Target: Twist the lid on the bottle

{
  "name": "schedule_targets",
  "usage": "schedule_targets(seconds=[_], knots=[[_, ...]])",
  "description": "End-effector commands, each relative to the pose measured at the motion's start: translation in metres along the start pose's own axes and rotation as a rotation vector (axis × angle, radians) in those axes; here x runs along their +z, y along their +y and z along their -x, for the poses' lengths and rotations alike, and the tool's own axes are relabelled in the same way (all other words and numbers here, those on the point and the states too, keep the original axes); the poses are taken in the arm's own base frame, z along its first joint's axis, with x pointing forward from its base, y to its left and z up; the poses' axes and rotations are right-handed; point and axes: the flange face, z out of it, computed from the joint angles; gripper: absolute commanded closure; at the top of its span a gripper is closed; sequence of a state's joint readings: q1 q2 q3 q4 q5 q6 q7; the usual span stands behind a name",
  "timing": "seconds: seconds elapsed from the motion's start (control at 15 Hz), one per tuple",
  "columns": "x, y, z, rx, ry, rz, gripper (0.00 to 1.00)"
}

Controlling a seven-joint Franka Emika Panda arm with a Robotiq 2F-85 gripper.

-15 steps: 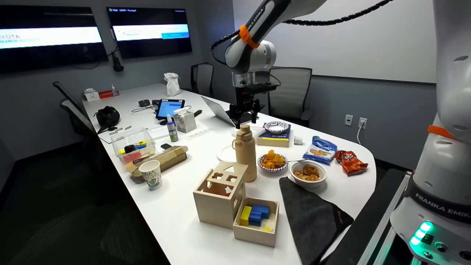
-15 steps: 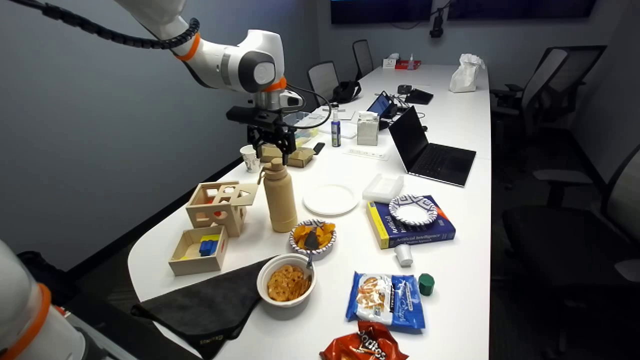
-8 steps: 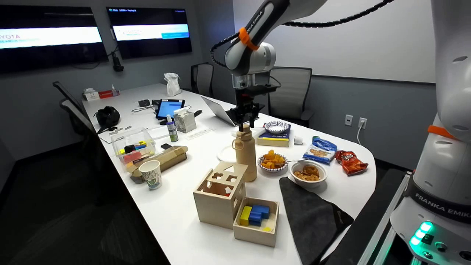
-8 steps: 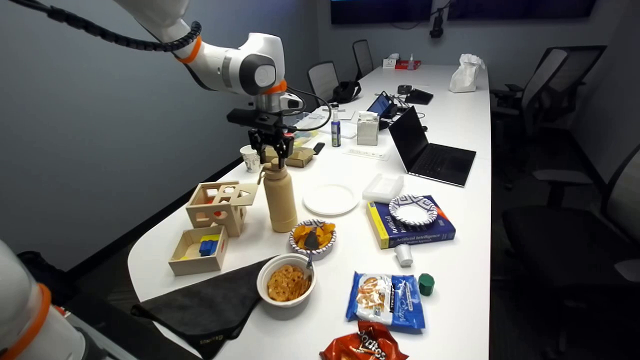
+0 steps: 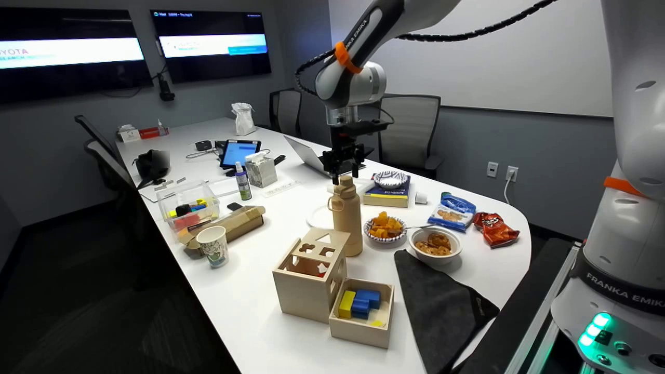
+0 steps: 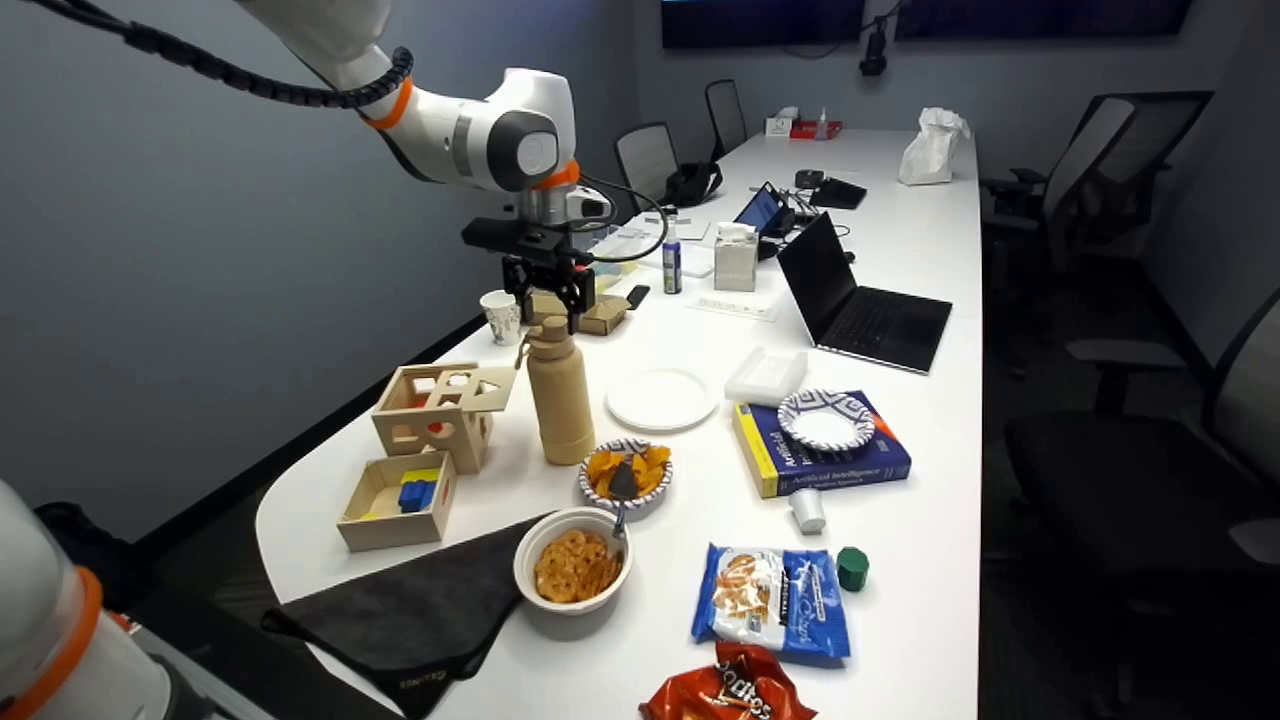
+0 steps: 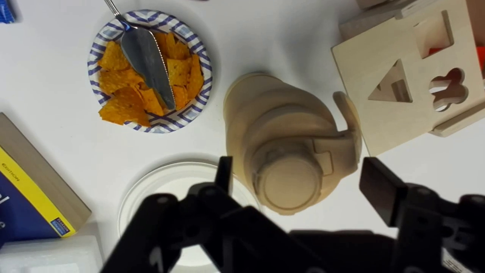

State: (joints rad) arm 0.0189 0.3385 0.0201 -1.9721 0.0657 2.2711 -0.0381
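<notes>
The tan bottle [image 5: 348, 221] stands upright on the white table, also seen in an exterior view [image 6: 563, 405] and in the wrist view [image 7: 250, 102]. Its small round tan lid [image 7: 291, 182] sits on the neck; it shows in both exterior views [image 5: 346, 181] [image 6: 553, 327]. The carry loop points toward the wooden box. My gripper [image 7: 297, 168] is open and empty, pointing down over the bottle top. In the wrist view its fingers are on either side of the lid with gaps on both sides. In both exterior views the fingertips [image 5: 345, 176] [image 6: 551, 321] are about level with the lid's top.
The wooden shape-sorter box [image 5: 306, 291] stands close beside the bottle, with an open tray of blocks [image 5: 387, 322] against it. A bowl of chips [image 6: 590, 495] with a server stands near the bottle's base. A white plate [image 6: 660, 400] and a book [image 6: 840, 470] lie beyond.
Half a second ago the fingers were slightly wider apart. Now they are closing and sit at about the same height. The bottle has not visibly moved.
</notes>
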Motion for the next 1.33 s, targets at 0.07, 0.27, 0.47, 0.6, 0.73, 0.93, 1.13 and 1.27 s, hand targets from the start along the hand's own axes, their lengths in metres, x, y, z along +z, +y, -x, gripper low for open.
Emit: schedule_targets(seconds=[0.07,0.27,0.47,0.6,0.73,0.93,1.13,1.27], knots=[[-0.004,0.0016,-0.0108,0.002,0.004,0.013,0.41],[-0.0063,0.0026,-0.0099,0.006,0.01,0.017,0.68],[-0.0081,0.0056,-0.0082,0.009,0.015,0.022,0.79],[-0.0079,0.0069,-0.007,-0.007,0.009,0.029,0.79],[-0.0059,0.0072,-0.0081,-0.03,0.005,0.038,0.79],[-0.0012,0.006,-0.0102,-0.102,-0.003,0.058,0.79],[-0.0025,0.0032,-0.0102,-0.17,0.001,0.074,0.79],[-0.0023,0.001,-0.0103,-0.221,-0.005,0.082,0.79]])
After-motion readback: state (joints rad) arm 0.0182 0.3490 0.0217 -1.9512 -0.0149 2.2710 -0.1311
